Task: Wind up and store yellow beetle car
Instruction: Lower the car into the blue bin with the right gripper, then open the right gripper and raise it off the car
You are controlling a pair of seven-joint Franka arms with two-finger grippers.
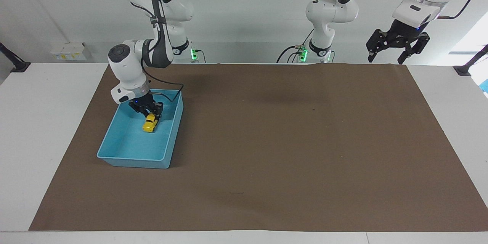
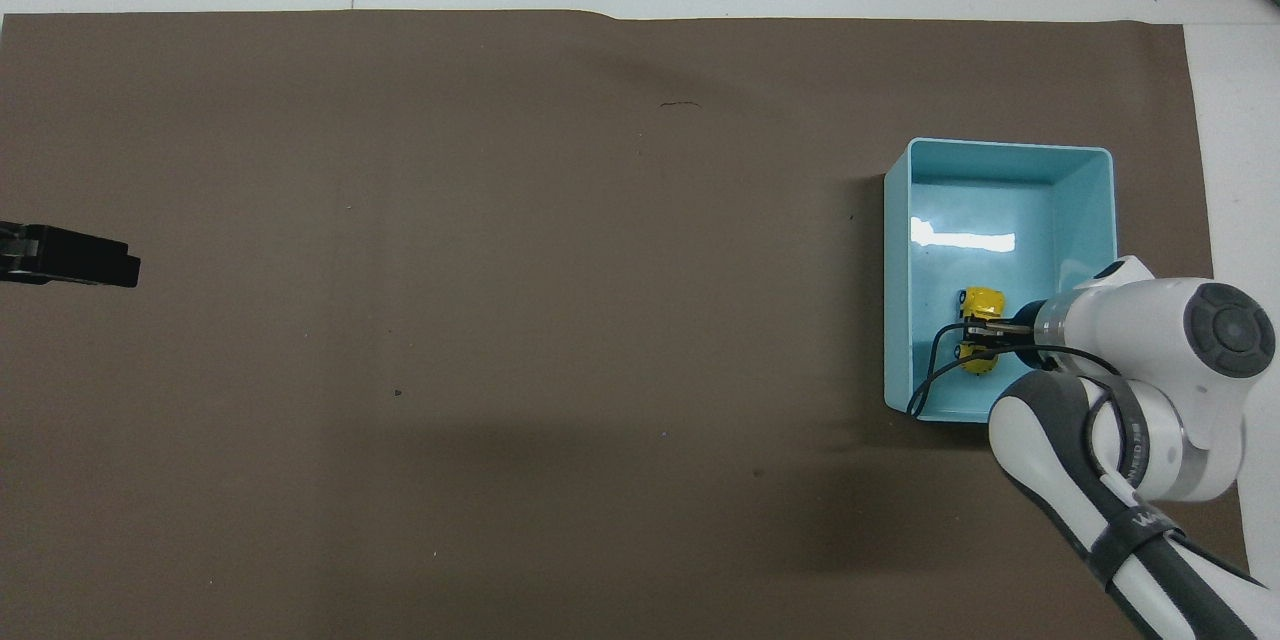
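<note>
Inside the blue bin (image 1: 114,148), the right tool (image 1: 151,116) grips the yellow beetle car (image 1: 150,123); the left tool (image 1: 386,57) waits raised, fingers spread wide.

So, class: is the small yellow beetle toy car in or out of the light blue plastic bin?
In. The small yellow beetle toy car sits within the light blue plastic bin's walls, gripped by the right tool.

The light was bright and even, coming from above. A white glare lay on the floor of the blue bin (image 2: 962,240). Soft shadows of the arms fell on the brown mat (image 1: 267,141). Both views were sharp, without visible distortion.
</note>
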